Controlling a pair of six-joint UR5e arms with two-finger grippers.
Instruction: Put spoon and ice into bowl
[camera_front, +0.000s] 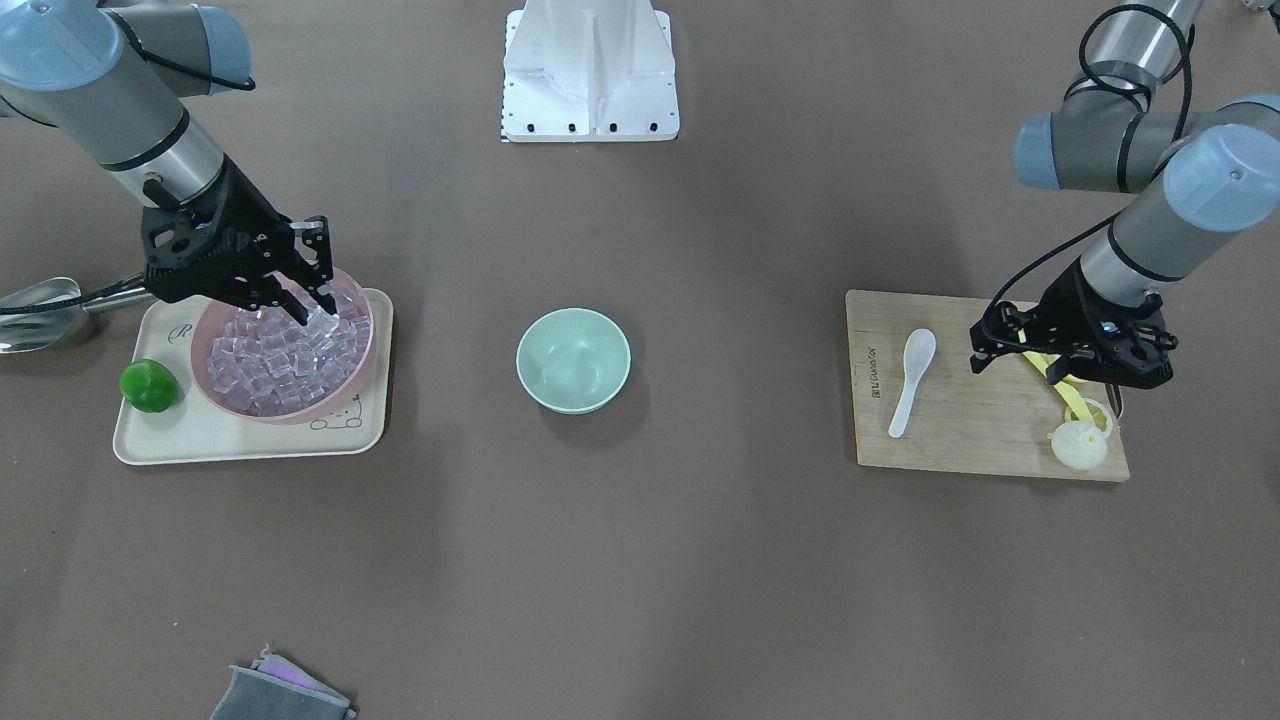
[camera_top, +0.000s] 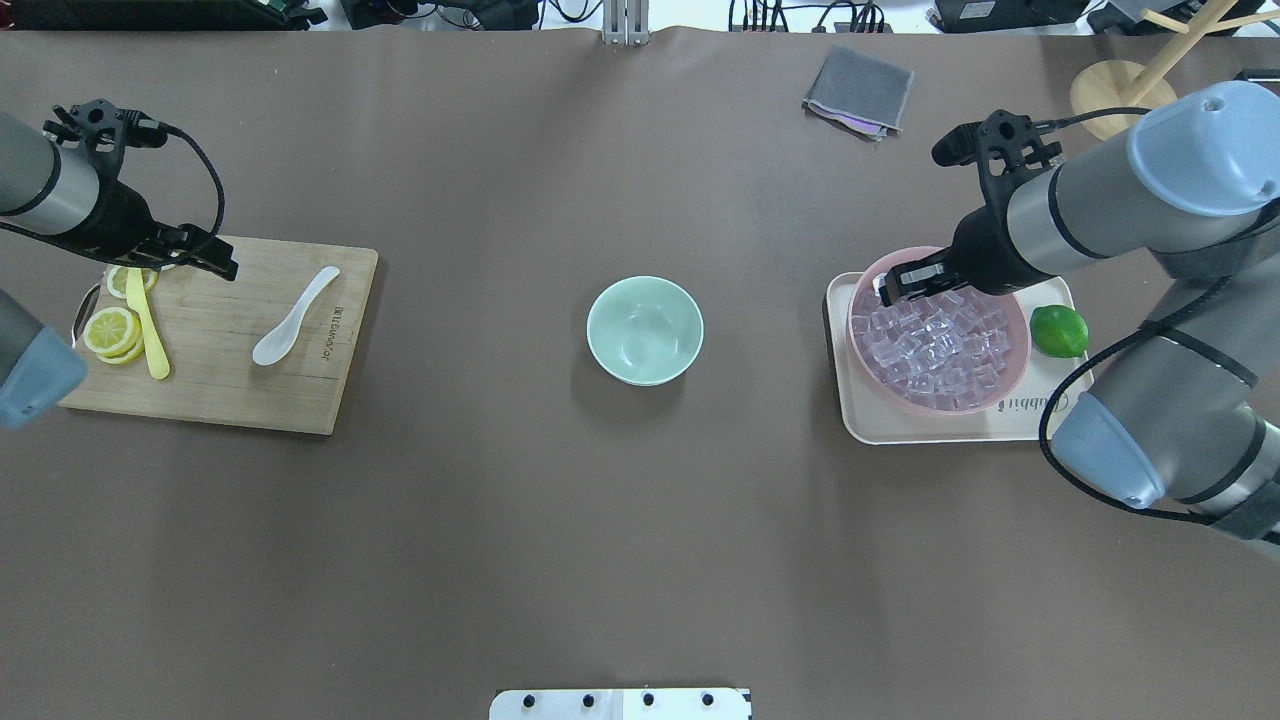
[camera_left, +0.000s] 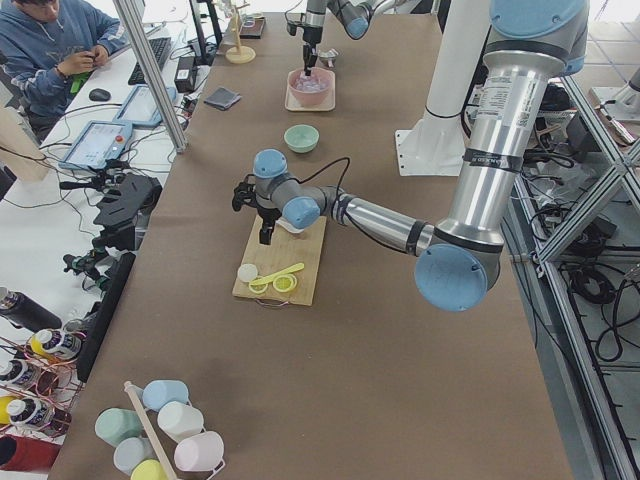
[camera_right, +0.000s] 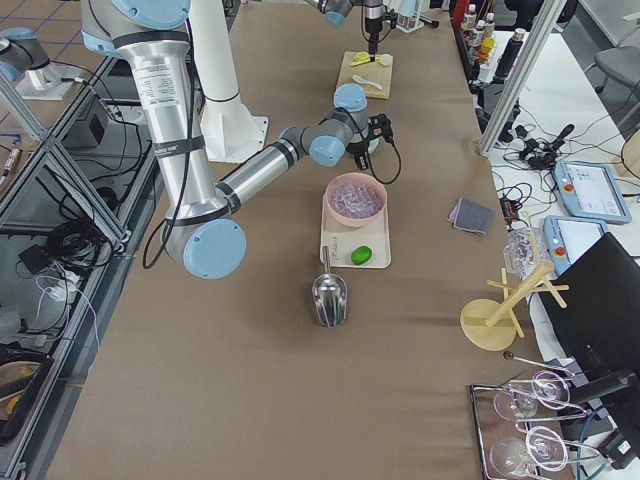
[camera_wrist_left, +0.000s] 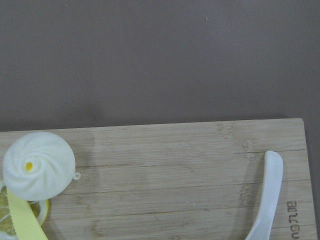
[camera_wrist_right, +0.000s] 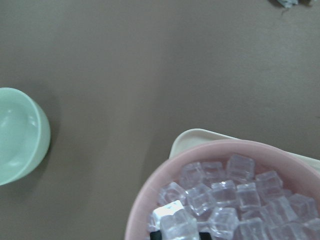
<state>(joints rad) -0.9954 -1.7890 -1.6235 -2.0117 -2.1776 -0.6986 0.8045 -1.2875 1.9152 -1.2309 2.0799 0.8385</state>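
Left gripper (camera_top: 205, 262): hangs over the far-left corner of the cutting board, above the lemon slices and holding nothing; its jaws are wide open.
Cutting board (camera_top: 230, 380): a wooden board on the left of the table, carrying everything on this side.
Lemon slices (camera_top: 110, 330): stacked at the board's left edge.
Yellow utensil (camera_top: 148, 330): slim, lying across the slices.
Bun (camera_wrist_left: 39, 162): 1 white swirled bun, touching the lemon and the yellow utensil.
Spoon (camera_top: 297, 313): lies flat on the board's right half, its head toward the robot and its handle slanting away toward the board's far-right corner, well apart from the left gripper.
Bowl (camera_top: 610, 305): pale mint green, upright at mid-table between the board and the tray, touching neither.
Cloth (camera_top: 858, 92): grey, folded, at the far edge of the table.
Tray (camera_top: 900, 425): cream, on the right of the table.
Pink bowl (camera_top: 935, 410): sits on the tray.
Pile of ice (camera_top: 940, 350): many clear cubes filling the pink bowl.
Right gripper (camera_top: 895, 285): tips raised above the pile at the bowl's far-left side, clamped on 1 ice cube (camera_wrist_right: 176, 220).
Lime (camera_top: 1058, 331): on the tray, just beside the pink bowl.
Steel scoop (camera_front: 40, 310): on the table, just off the tray's right end.
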